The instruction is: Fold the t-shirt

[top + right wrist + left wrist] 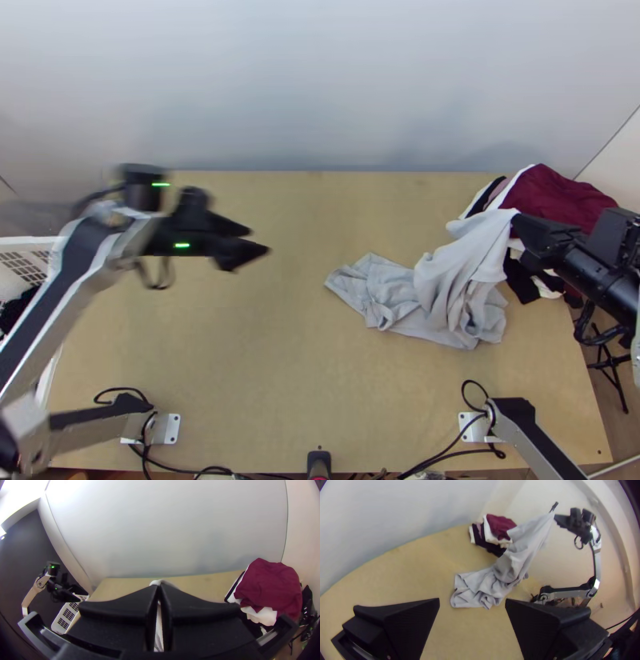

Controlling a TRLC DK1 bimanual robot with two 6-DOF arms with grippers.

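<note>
The light grey t-shirt (460,280) hangs from my right gripper (518,222), which is shut on one end of it above the table's right side. Its lower part lies bunched on the wood. In the left wrist view the t-shirt (510,570) rises from the crumpled part to the raised end. My right gripper (159,588) has its fingers together in its own wrist view, with cloth between them. My left gripper (258,240) is over the left half of the table, apart from the cloth; in its wrist view the left gripper (472,603) stands open with nothing between its fingers.
A pile of folded clothes with a dark red piece (560,196) on top lies at the table's back right corner, beside the lifted cloth. A white basket (32,264) stands at the left edge. Cables run along the near edge of the table (264,384).
</note>
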